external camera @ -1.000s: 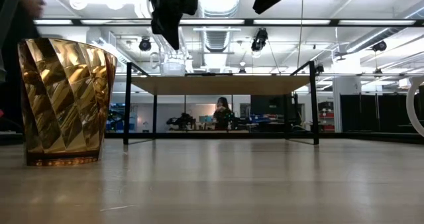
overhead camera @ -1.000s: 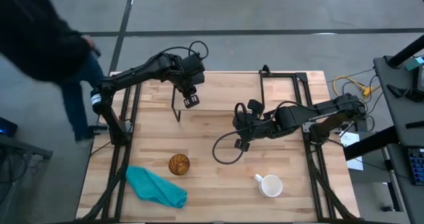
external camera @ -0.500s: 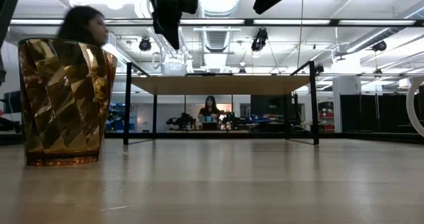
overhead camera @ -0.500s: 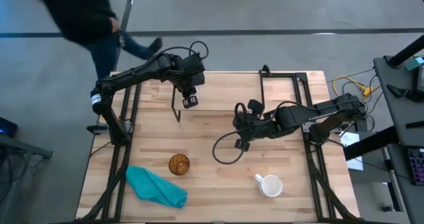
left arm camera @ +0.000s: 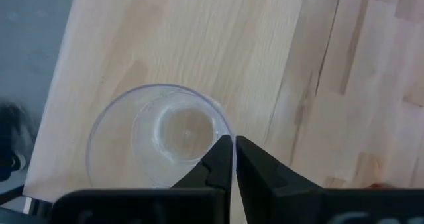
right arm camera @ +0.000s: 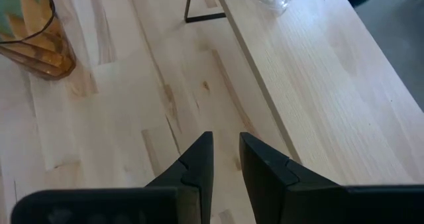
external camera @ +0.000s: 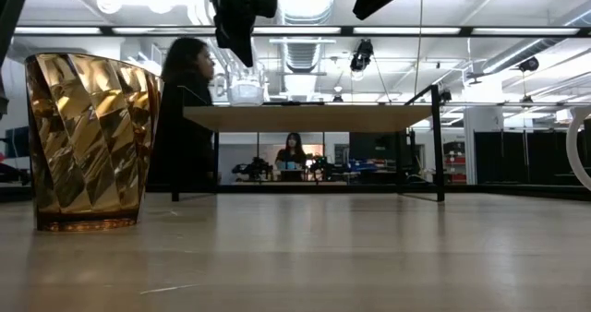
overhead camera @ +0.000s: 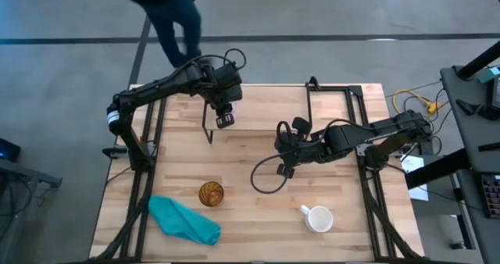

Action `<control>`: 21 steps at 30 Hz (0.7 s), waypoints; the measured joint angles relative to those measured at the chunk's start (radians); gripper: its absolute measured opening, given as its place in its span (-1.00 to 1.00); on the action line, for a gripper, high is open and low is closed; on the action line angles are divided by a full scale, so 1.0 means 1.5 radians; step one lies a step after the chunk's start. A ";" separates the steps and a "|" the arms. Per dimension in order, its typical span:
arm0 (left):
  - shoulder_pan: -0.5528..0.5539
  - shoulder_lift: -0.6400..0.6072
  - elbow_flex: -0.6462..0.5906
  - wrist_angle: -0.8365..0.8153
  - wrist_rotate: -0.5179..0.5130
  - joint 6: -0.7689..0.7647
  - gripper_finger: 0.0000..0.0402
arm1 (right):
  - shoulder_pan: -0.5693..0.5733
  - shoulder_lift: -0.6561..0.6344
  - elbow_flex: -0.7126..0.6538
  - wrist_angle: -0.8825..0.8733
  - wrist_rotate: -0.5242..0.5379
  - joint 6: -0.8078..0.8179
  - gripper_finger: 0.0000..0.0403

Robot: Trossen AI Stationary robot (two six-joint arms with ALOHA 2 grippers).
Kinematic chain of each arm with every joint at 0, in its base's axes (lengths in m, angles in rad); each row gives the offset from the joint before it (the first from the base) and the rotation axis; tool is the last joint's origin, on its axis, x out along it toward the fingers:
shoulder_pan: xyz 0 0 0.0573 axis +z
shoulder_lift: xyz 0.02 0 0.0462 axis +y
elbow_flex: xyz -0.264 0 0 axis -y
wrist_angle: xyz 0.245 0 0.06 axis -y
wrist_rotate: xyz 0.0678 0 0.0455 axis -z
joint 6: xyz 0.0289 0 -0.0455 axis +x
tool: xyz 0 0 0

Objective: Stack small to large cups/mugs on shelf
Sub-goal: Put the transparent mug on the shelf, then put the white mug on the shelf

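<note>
The tiny clear glass cup (left arm camera: 162, 134) stands on its base at the left end of the shelf's wooden board (overhead camera: 262, 108); it also shows in the low view (external camera: 245, 90). My left gripper (overhead camera: 224, 119) is above it, shut on its rim. My right gripper (overhead camera: 283, 151) hangs over the table in front of the shelf, a little open and empty (right arm camera: 226, 144). The amber patterned cup (overhead camera: 211, 194) stands upright on the table near the front left. The white mug (overhead camera: 319, 218) stands at the front right. My left gripper pinches the glass cup's rim (left arm camera: 229, 132) between its two fingers, one finger inside the cup and one outside. The fingers come from above, pointing down, and reach only the rim. The cup stands upright with its base on the shelf board (external camera: 277, 118).
A crumpled teal cloth (overhead camera: 183, 221) lies at the front left, next to the amber cup. A black cable loop (overhead camera: 266, 178) hangs under my right arm. A person (overhead camera: 168, 14) walks beyond the table's far left corner. The shelf's thin black legs (external camera: 175, 146) stand on the table.
Neither gripper nor any cup has moved. The person beyond the far left corner has walked toward the right along the table's far side.
</note>
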 joint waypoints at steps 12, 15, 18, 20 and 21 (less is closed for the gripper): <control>0.000 0.001 0.000 0.038 -0.001 0.003 -0.54 | 0.000 0.000 0.000 -0.002 0.000 0.000 -0.66; 0.000 0.001 0.000 0.038 -0.001 0.004 -0.52 | 0.000 0.000 0.000 -0.011 0.000 0.000 -0.66; 0.000 0.002 0.012 0.037 -0.001 0.001 -0.52 | 0.000 0.000 0.000 -0.020 0.000 0.000 -0.66; -0.003 0.002 0.025 0.039 0.000 0.001 -0.52 | 0.000 0.000 0.000 -0.020 0.000 0.000 -0.66; -0.005 0.001 0.031 0.039 0.000 0.000 -0.52 | 0.000 0.000 0.000 -0.020 0.000 0.000 -0.66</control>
